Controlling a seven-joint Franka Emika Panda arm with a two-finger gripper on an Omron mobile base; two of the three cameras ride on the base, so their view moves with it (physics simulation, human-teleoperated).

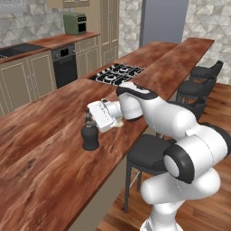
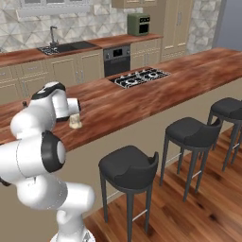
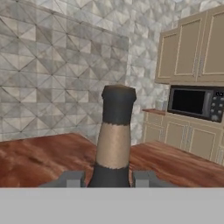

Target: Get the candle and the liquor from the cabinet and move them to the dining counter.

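The liquor [image 1: 90, 137], a squat black bottle, stands on the reddish-brown dining counter [image 1: 40, 149] left of the cooktop. My gripper [image 1: 89, 120] reaches sideways and is shut on the bottle's thin neck. In the hand view the neck and dark stopper of the liquor [image 3: 114, 127] rise between the two fingertips [image 3: 73, 179], with my gripper [image 3: 109, 180] low on the neck. The cream candle [image 2: 74, 123] rests on the dining counter [image 2: 142, 97] just beside my forearm; it is mostly hidden behind the hand in the left base view. Which tan wall unit is the cabinet I cannot tell.
The black cooktop [image 1: 116, 73] is set into the counter beyond the hand. Dark stools [image 2: 129, 168] line the counter's near side. Along the back wall are a sink [image 2: 64, 47], an oven [image 2: 116, 59] and a green coffee machine [image 1: 75, 23]. A microwave [image 3: 194, 102] sits under tan wall cabinets [image 3: 192, 48].
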